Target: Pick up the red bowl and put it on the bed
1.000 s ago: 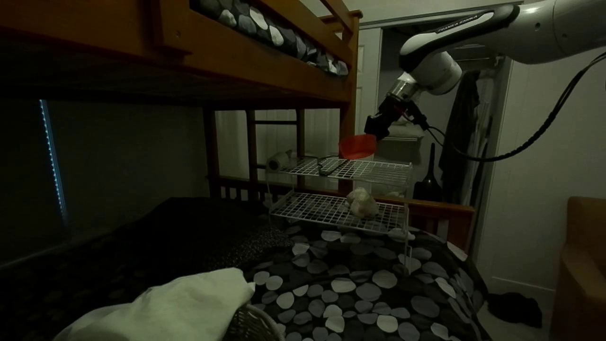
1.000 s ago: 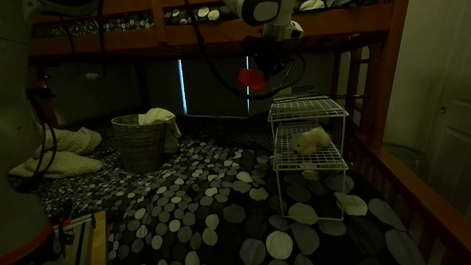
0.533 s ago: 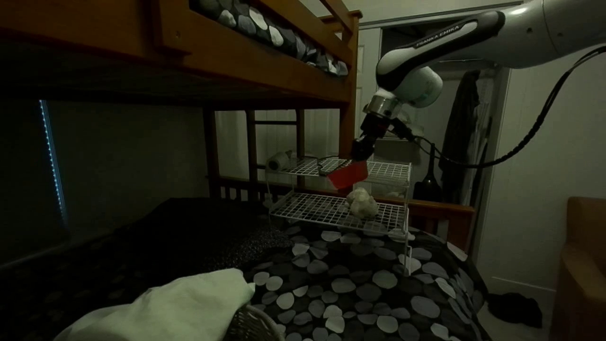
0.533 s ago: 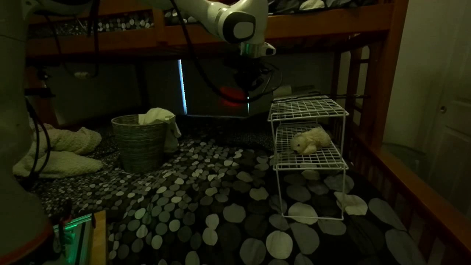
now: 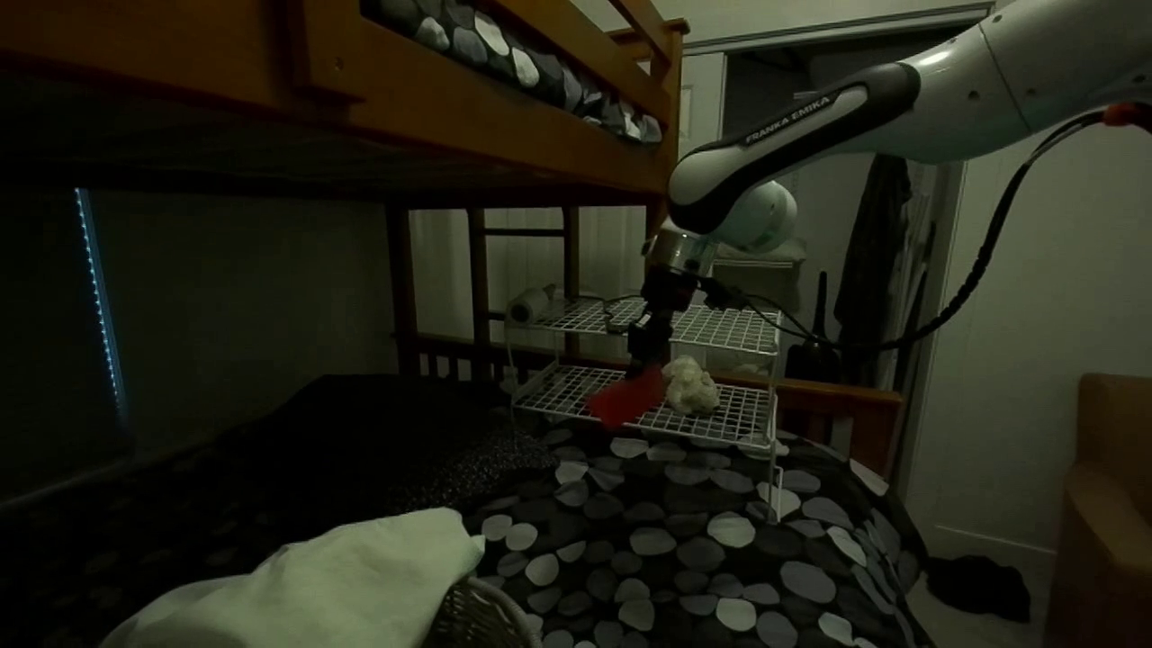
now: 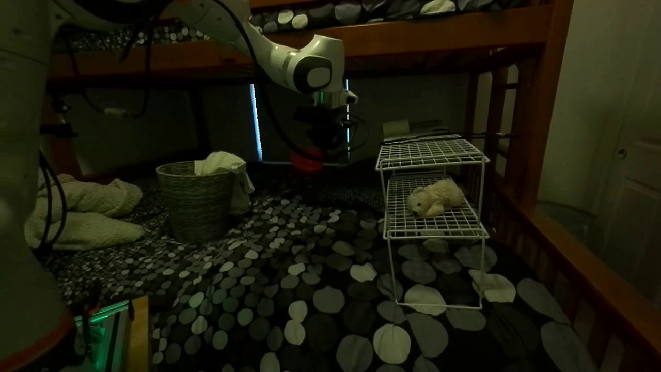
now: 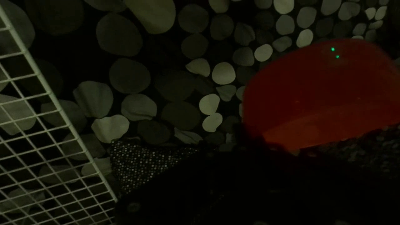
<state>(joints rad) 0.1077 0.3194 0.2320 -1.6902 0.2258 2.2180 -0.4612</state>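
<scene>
The red bowl [image 5: 627, 397] hangs tilted from my gripper [image 5: 643, 362] in the air, in front of the white wire rack in an exterior view. In another exterior view the bowl [image 6: 306, 161] is dark, with the gripper [image 6: 321, 144] and a cable partly in front of it. In the wrist view the bowl [image 7: 315, 87] fills the right side, its rim at the dark gripper [image 7: 250, 137]. The gripper is shut on the bowl's rim; its fingers are mostly lost in shadow. The bed [image 6: 315, 299], with a black cover of grey and white spots, lies below the bowl, apart from it.
The wire rack [image 6: 433, 164] stands on the bed, with a cream stuffed animal [image 6: 436, 199] on its lower shelf. It also shows in the wrist view [image 7: 54, 101]. A wicker basket [image 6: 196, 206] with a white cloth [image 5: 342, 576] stands on the bed. The upper bunk [image 6: 413, 44] hangs overhead.
The arm has come down with the bowl, from above the rack's top shelf to about its lower shelf's level in view. In both exterior views the bowl has also moved left.
</scene>
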